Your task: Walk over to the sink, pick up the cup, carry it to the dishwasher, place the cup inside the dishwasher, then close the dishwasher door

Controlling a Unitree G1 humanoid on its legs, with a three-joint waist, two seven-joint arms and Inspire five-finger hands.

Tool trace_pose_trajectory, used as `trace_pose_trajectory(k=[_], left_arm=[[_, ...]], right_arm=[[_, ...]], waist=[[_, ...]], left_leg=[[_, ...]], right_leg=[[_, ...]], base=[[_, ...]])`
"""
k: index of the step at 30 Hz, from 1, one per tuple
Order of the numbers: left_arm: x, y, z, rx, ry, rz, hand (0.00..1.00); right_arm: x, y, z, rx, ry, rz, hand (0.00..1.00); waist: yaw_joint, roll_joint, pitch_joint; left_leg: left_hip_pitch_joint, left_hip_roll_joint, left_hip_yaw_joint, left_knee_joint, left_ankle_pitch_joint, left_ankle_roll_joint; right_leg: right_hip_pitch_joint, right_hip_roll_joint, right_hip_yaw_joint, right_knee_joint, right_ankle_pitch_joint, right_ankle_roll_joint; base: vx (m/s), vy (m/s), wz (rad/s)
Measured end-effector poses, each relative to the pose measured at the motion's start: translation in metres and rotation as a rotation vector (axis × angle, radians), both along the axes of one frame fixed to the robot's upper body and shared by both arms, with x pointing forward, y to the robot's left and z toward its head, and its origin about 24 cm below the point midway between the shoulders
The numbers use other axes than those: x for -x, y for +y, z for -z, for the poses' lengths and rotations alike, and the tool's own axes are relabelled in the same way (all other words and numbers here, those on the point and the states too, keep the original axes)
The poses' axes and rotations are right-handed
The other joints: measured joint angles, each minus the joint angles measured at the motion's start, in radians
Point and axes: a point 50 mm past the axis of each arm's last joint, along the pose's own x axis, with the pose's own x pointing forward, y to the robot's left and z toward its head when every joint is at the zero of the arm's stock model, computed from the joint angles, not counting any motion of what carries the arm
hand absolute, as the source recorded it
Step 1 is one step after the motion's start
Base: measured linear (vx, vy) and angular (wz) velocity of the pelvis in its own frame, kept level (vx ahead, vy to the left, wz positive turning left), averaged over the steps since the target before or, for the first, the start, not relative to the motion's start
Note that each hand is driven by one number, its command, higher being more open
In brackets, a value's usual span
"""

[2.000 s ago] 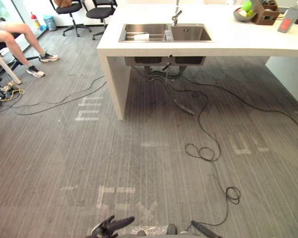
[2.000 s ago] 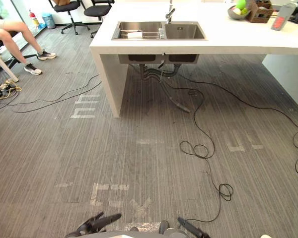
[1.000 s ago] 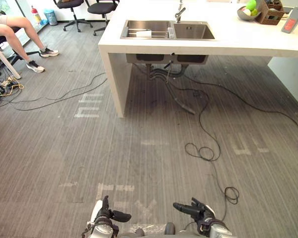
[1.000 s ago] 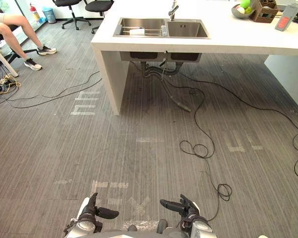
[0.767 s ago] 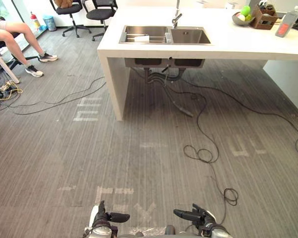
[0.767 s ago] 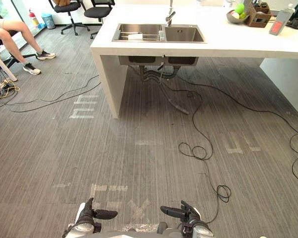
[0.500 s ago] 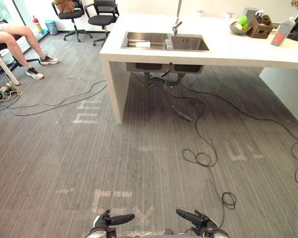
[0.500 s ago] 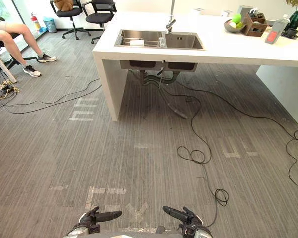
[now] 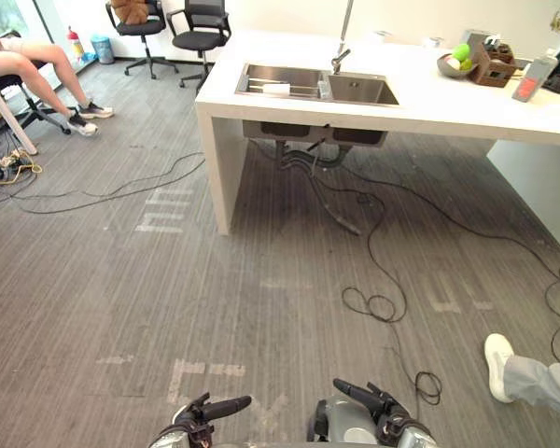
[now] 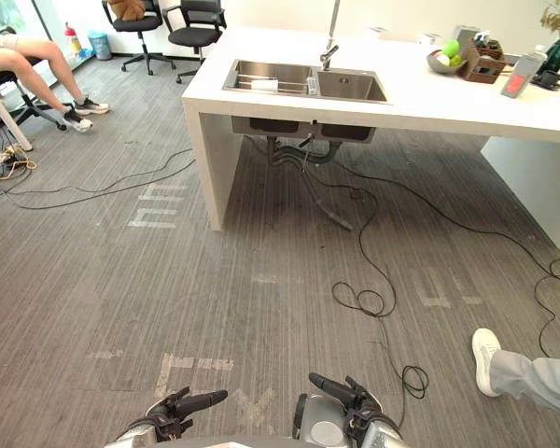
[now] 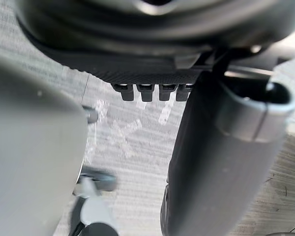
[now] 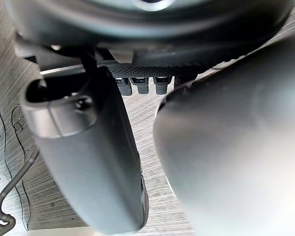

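The steel double sink [image 9: 359, 91] is set in a white counter [image 9: 448, 105] far ahead across the floor, with a tap [image 9: 338, 58] behind it. A small white thing [image 9: 275, 89], perhaps the cup, lies on a rack in the sink's left basin. My left hand [image 9: 208, 412] and right hand [image 9: 377, 405] hang low at the bottom edge, far from the sink. Both are open with straight fingers and hold nothing. In the left wrist view the thumb [image 11: 214, 162] stands out over bare floor, as does the right thumb [image 12: 88, 157].
Black cables [image 9: 373, 303] loop over the grey floor between me and the counter. A person's shoe and leg [image 9: 500, 362] are at the lower right. A seated person [image 9: 37, 79] and office chairs [image 9: 201, 28] are at the back left. A fruit bowl [image 9: 455, 63] stands on the counter.
The camera has shifted and the counter sits a little differently in view. A person's shoe and leg have come in at the lower right. My hands stay low and open.
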Motion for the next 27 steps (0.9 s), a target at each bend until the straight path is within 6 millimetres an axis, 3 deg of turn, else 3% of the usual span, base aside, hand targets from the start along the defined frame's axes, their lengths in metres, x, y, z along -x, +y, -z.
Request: trace_pose_trajectory(k=[3,4,5,6,7,8,10,11,12,13,14,15,17,18,19,20,21,22,23,25,26,27], left_arm=[[0.003,0.0,0.001,0.02,0.026,-0.016,1.0],[0.004,-0.003,0.002,0.029,0.035,-0.017,1.0],[0.003,-0.005,0.002,0.036,0.037,-0.016,1.0],[0.004,-0.009,0.003,0.048,0.049,-0.016,1.0],[0.005,-0.01,0.004,0.051,0.055,-0.018,1.0],[0.007,-0.012,0.004,0.051,0.063,-0.027,1.0],[0.002,-0.01,0.003,0.066,0.036,-0.087,1.0],[0.0,-0.011,0.002,0.074,0.014,-0.115,1.0],[-0.001,-0.011,0.002,0.08,-0.001,-0.14,1.0],[-0.007,-0.012,-0.001,0.088,-0.048,-0.18,1.0],[-0.013,-0.01,-0.005,0.077,-0.082,-0.191,1.0],[-0.016,-0.008,-0.006,0.072,-0.096,-0.191,1.0],[-0.025,-0.01,-0.011,0.079,-0.146,-0.19,1.0],[-0.029,-0.012,-0.013,0.086,-0.162,-0.191,1.0],[-0.03,-0.013,-0.014,0.088,-0.169,-0.193,1.0],[-0.03,-0.016,-0.014,0.088,-0.169,-0.197,1.0],[-0.029,-0.018,-0.014,0.087,-0.162,-0.205,1.0],[-0.029,-0.02,-0.014,0.086,-0.157,-0.207,1.0],[-0.026,-0.019,-0.012,0.083,-0.138,-0.217,1.0],[-0.03,-0.014,-0.014,0.059,-0.131,-0.195,1.0],[-0.036,-0.013,-0.016,0.057,-0.144,-0.192,1.0],[-0.04,-0.016,-0.017,0.065,-0.157,-0.192,1.0]], right_arm=[[0.005,-0.003,0.001,-0.005,0.003,0.048,1.0],[0.007,-0.007,0.001,-0.008,0.011,0.079,1.0],[0.006,-0.01,0.0,-0.007,0.011,0.096,1.0],[0.009,-0.016,0.0,-0.005,0.017,0.128,1.0],[0.01,-0.018,0.0,-0.009,0.022,0.143,1.0],[0.014,-0.018,0.002,-0.014,0.047,0.169,1.0],[0.022,-0.023,0.003,-0.006,0.078,0.182,1.0],[0.026,-0.025,0.004,0.006,0.089,0.166,1.0],[0.029,-0.03,0.003,0.03,0.096,0.139,1.0],[0.03,-0.036,0.003,0.073,0.108,0.071,1.0],[0.03,-0.036,0.003,0.091,0.123,0.023,1.0],[0.032,-0.035,0.004,0.09,0.13,0.02,1.0],[0.028,-0.035,0.003,0.082,0.123,0.04,1.0],[0.023,-0.036,0.002,0.072,0.108,0.061,1.0],[0.018,-0.031,0.002,0.055,0.092,0.078,1.0],[0.013,-0.03,0.0,0.051,0.071,0.087,1.0],[0.009,-0.028,-0.001,0.047,0.054,0.09,1.0],[0.008,-0.028,-0.001,0.046,0.05,0.088,1.0],[0.005,-0.025,-0.002,0.042,0.044,0.068,1.0],[0.005,-0.019,-0.001,0.029,0.044,0.048,1.0],[0.008,-0.02,0.0,0.031,0.053,0.049,1.0],[0.013,-0.023,0.001,0.032,0.077,0.049,1.0]], waist=[[-0.011,-0.002,0.001],[-0.015,0.013,0.003],[-0.017,0.021,0.002],[-0.019,0.048,-0.006],[-0.019,0.063,-0.009],[-0.019,0.069,-0.013],[-0.022,0.078,-0.019],[-0.023,0.092,-0.024],[-0.023,0.11,-0.028],[-0.019,0.135,-0.02],[-0.015,0.127,-0.01],[-0.011,0.121,-0.006],[0.014,0.114,0.015],[0.027,0.11,0.028],[0.035,0.103,0.037],[0.036,0.101,0.039],[0.04,0.113,0.045],[0.041,0.122,0.046],[0.047,0.144,0.051],[0.05,0.111,0.06],[0.049,0.099,0.058],[0.047,0.097,0.058]], left_leg=[[0.021,0.018,-0.03,0.075,-0.101,-0.042],[0.043,0.04,-0.039,0.082,-0.136,-0.061],[0.052,0.056,-0.045,0.078,-0.148,-0.068],[0.075,0.097,-0.052,0.053,-0.175,-0.072],[0.084,0.112,-0.054,0.054,-0.178,-0.073],[0.06,0.131,-0.054,0.13,-0.148,-0.115],[-0.046,0.144,-0.075,0.421,-0.084,-0.139],[-0.159,0.169,-0.074,0.67,0.029,-0.157],[-0.23,0.193,-0.072,0.823,0.079,-0.166],[-0.349,0.22,-0.064,1.085,0.06,-0.141],[-0.45,0.212,-0.055,1.216,0.039,-0.119],[-0.494,0.199,-0.043,1.229,0.034,-0.114],[-0.594,0.159,0.026,1.08,0.011,-0.122],[-0.605,0.139,0.071,0.943,0.006,-0.114],[-0.598,0.101,0.115,0.692,0.014,-0.113],[-0.568,0.058,0.122,0.378,0.073,-0.108],[-0.541,0.038,0.119,0.107,0.181,-0.122],[-0.535,0.042,0.121,0.033,0.206,-0.124],[-0.54,0.068,0.138,0.029,0.275,-0.065],[-0.538,0.06,0.191,0.065,0.338,-0.016],[-0.538,0.049,0.212,0.066,0.338,-0.014],[-0.539,0.022,0.222,0.09,0.347,0.011]], right_leg=[[0.025,-0.006,0.012,-0.156,0.04,0.008],[0.03,0.003,-0.003,-0.123,0.122,-0.008],[0.02,0.01,-0.013,-0.084,0.123,-0.013],[-0.022,0.032,-0.033,0.025,0.076,-0.073],[-0.029,0.042,-0.046,0.058,0.037,-0.09],[-0.033,0.052,-0.058,0.107,-0.024,-0.113],[0.02,0.061,-0.071,0.118,-0.084,-0.115],[0.078,0.081,-0.08,0.081,-0.109,-0.126],[0.116,0.103,-0.081,0.05,-0.115,-0.134],[0.189,0.138,-0.078,-0.003,-0.123,-0.156],[0.254,0.147,-0.075,-0.034,-0.128,-0.163],[0.286,0.148,-0.073,-0.051,-0.133,-0.165],[0.374,0.151,-0.036,-0.123,-0.134,-0.165],[0.414,0.149,-0.008,-0.157,-0.132,-0.159],[0.455,0.142,0.015,-0.188,-0.138,-0.132],[0.483,0.137,0.033,-0.204,-0.15,-0.111],[0.515,0.152,0.06,-0.224,-0.16,-0.095],[0.531,0.165,0.075,-0.236,-0.164,-0.091],[0.576,0.194,0.111,-0.252,-0.185,-0.088],[0.609,0.171,0.12,-0.255,-0.193,-0.082],[0.604,0.15,0.12,-0.239,-0.192,-0.082],[0.602,0.124,0.129,-0.2,-0.191,-0.082]], base=[[0.38,-0.281,0.26],[0.36,-0.247,0.2],[0.45,-0.309,0.3],[0.46,-0.317,0.28],[0.48,-0.309,0.28],[0.5,-0.327,0.17],[0.6,-0.384,0.15],[0.52,-0.283,0.12],[0.53,-0.21,-0.02],[0.52,-0.149,-0.16],[0.52,-0.136,-0.18],[0.49,-0.134,-0.24],[0.44,-0.091,-0.53],[0.53,-0.027,-0.77],[0.63,0.002,-0.73],[0.6,0.053,-0.7],[0.49,0.076,-0.56],[0.57,0.19,-0.66],[0.47,0.184,-0.51],[0.47,0.205,-0.06],[0.54,0.281,0.56],[0.35,0.192,0.51]])
